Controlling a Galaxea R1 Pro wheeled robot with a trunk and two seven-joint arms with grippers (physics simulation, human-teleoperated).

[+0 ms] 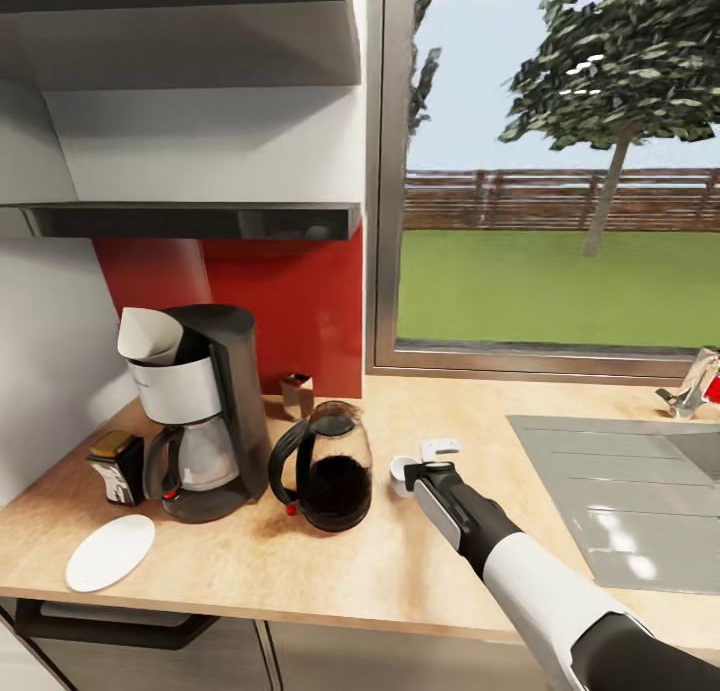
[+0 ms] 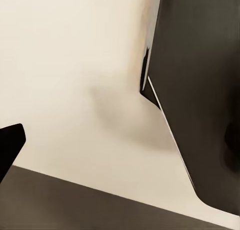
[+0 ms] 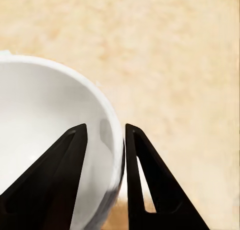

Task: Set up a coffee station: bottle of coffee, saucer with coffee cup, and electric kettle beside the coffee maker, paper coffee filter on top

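The coffee maker (image 1: 200,411) stands at the back left of the table (image 1: 400,561), close to the grey side wall, with the paper filter (image 1: 148,336) sitting in its basket. The coffee jar (image 1: 117,466) is just to the left of the coffee maker, the saucer (image 1: 110,552) lies in front of it near the table's front edge, and the kettle (image 1: 325,466) stands just to its right. Further right of the coffee maker, past the kettle, the right end effector (image 1: 428,463) is at the cup (image 1: 402,474), which stands on open tan surface, well away from the saucer. Beyond it a wide bare stretch runs to the steel sink drainer (image 1: 620,491); the front edge ahead of the kettle is free too. The right wrist view adds what the head view cannot: the two black fingers (image 3: 145,185) straddle the cup's (image 3: 45,135) white rim, one inside the bowl and one outside, not yet closed on the wall. The left wrist view shows a pale surface, a dark panel and one black fingertip (image 2: 9,142); I cannot tell how that end effector is set.
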